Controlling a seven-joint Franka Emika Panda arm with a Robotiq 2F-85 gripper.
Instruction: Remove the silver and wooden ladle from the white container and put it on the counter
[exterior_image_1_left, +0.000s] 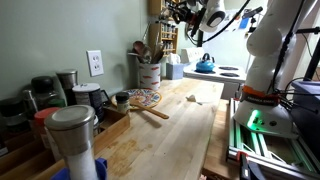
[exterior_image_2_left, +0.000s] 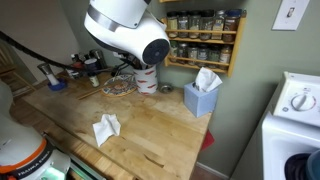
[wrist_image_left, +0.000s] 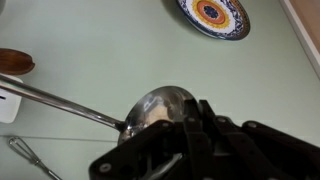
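In the wrist view the ladle's silver bowl (wrist_image_left: 160, 105) sits right at my gripper (wrist_image_left: 190, 132). Its slim shaft runs left out of the frame. The jaws look shut on the ladle at the bowl. In an exterior view my gripper (exterior_image_1_left: 183, 15) is held high, above and to the right of the white container (exterior_image_1_left: 150, 73). The container stands against the wall on the wooden counter (exterior_image_1_left: 180, 135) with wooden utensils in it. In an exterior view the arm partly hides the white container (exterior_image_2_left: 147, 82) on the counter (exterior_image_2_left: 150, 130).
A patterned plate (exterior_image_1_left: 143, 98) lies by the container and another shows in the wrist view (wrist_image_left: 213, 15). A steel canister (exterior_image_1_left: 72, 135) stands near the camera. A blue tissue box (exterior_image_2_left: 203, 98), crumpled paper (exterior_image_2_left: 106, 127) and a spice rack (exterior_image_2_left: 205, 35) are nearby.
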